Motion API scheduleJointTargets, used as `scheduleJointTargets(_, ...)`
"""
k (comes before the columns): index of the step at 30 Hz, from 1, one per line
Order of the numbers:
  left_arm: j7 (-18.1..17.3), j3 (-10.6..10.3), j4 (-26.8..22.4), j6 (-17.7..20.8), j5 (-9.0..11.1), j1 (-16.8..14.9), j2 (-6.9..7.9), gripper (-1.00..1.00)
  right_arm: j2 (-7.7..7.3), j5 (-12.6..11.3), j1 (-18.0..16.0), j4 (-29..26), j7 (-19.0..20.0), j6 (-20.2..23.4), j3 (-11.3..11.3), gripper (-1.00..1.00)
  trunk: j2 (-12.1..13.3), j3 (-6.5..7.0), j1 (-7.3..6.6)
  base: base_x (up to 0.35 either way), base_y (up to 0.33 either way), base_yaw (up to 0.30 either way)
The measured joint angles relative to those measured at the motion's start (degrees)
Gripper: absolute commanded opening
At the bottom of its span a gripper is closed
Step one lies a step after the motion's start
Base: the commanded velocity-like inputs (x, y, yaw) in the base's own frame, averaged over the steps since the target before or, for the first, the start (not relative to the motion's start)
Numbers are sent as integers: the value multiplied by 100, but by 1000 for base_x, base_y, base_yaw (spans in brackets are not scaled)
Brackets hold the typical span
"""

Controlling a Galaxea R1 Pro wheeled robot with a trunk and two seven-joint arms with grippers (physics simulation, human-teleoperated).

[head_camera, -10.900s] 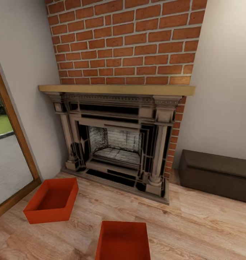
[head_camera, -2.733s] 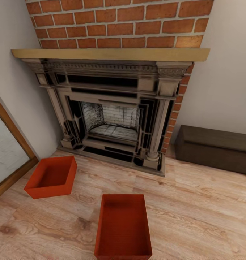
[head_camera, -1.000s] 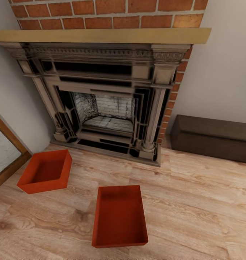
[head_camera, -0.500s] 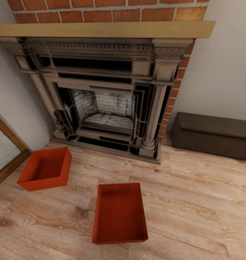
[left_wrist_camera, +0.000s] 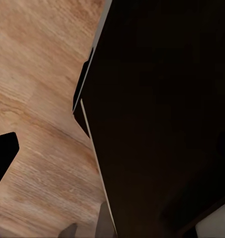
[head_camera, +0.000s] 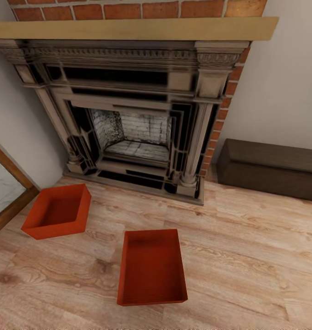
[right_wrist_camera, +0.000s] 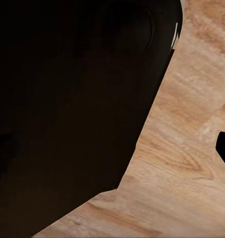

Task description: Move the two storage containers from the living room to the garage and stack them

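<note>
Head view: living room, light wood plank floor [head_camera: 247,256]. Two orange-red bins sit on the planks, both open-topped and upright.

Near bin [head_camera: 151,266]: centre of view, long axis running away from the camera, interior bare. Far bin [head_camera: 57,211]: to the robot's left of it and closer to the fireplace, turned at an angle. The two are apart, not touching, with a strip of floor between them.

Fireplace [head_camera: 133,114]: dark, ornate, pale wood mantel [head_camera: 128,29] on top, red brick chimney [head_camera: 142,9] above. The far bin lies near the hearth's left corner. A wood-framed glass door [head_camera: 4,188] stands at the left edge, just beside the far bin. A dark brown chest [head_camera: 270,169] sits against the wall to the right of the fireplace, well apart from both bins.

Wrist views: each shows a large dark body close to the lens over plank floor [left_wrist_camera: 38,99] [right_wrist_camera: 192,163]. A black shape cuts in at one edge of each. Left and right gripper: whether the jaws are parted or closed, cannot tell.
</note>
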Motion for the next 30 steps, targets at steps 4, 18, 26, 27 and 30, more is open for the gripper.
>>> scheduleJointTargets(4, 0, 0, 0, 0, 0, 0, 0, 100, 1, 0, 0, 0, 0, -3, 0, 100, 0, -37, 0, 0, 0, 0)
scheduleJointTargets(18, 0, 0, -1, 0, 0, -2, 1, 100, -1, 0, 0, 0, 0, -4, 0, 100, 0, -167, 0, 0, 0, 0)
scheduleJointTargets(26, 0, 0, 0, 0, 0, 0, 0, 100, -1, 0, 0, 0, 0, -3, 0, 100, 0, -241, 0, 0, 0, 0)
scheduleJointTargets(27, 0, 0, 0, 0, 0, 0, 0, 100, -1, 0, 0, 0, 0, -3, 0, 100, 0, -250, 0, 0, 0, 0)
scheduleJointTargets(30, 0, 0, 0, 0, 0, 0, 0, 100, -1, 0, 0, 0, 0, -3, 0, 100, 0, -278, 0, 0, 0, 0)
